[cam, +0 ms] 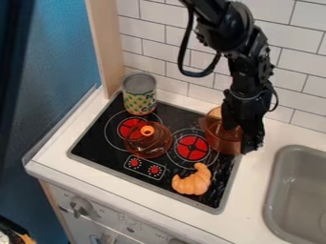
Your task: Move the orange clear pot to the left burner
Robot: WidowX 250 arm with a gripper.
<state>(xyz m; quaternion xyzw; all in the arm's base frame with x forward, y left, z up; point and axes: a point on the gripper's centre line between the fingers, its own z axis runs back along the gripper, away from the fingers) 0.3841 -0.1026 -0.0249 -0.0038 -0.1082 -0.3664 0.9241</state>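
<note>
See the orange clear pot [216, 137] at the cooktop's [92, 143] back corner nearest the sink [299, 188], with the gripper [249, 146] beside it. Cannot tell the gripper's spread or hold. Find the can [139, 95] by the other back corner, the croissant [192, 181] near the front edge.

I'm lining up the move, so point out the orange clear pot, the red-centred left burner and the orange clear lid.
Orange clear pot [221, 142]: camera view, side wall.
Left burner [129, 125]: camera view, red centre.
Orange clear lid [151, 145]: camera view, domed body.
</note>
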